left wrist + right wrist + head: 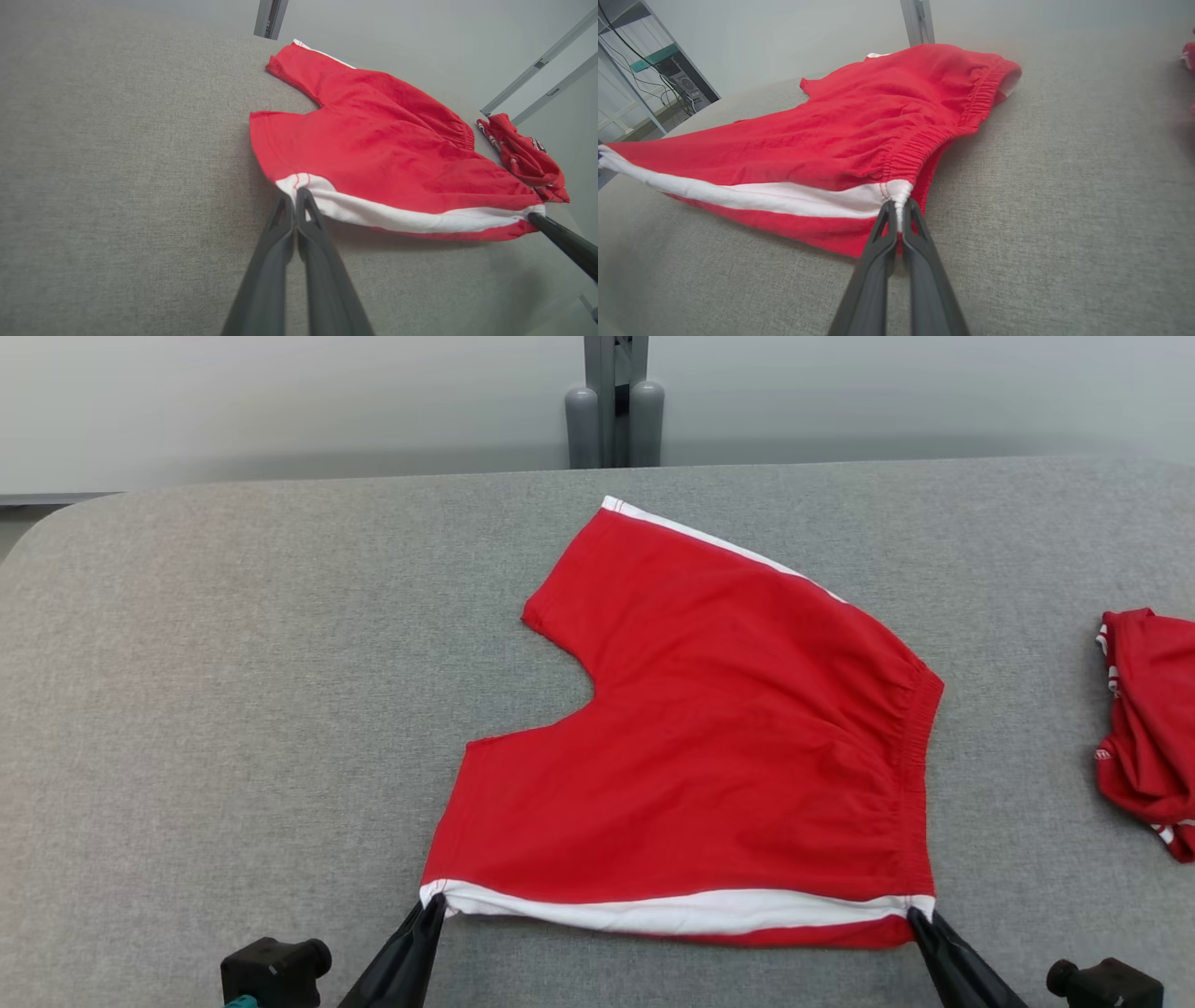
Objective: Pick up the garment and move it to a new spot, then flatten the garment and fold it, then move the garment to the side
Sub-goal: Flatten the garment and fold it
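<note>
The garment (719, 737) is a pair of red shorts with white side stripes, spread on the grey table (233, 709), waistband to the right. My left gripper (434, 902) is shut on its near left corner, at the leg hem end of the white stripe (299, 184). My right gripper (918, 915) is shut on the near right corner at the waistband (899, 193). The near edge is stretched between the two grippers and lifted a little off the table (1064, 210). In the left wrist view the right gripper (532, 215) shows at the near right corner.
A second red garment (1148, 728) lies crumpled at the table's right edge, also in the left wrist view (523, 156). A grey post (614, 401) stands behind the table's far edge. Bare grey table stretches to the left (117, 163).
</note>
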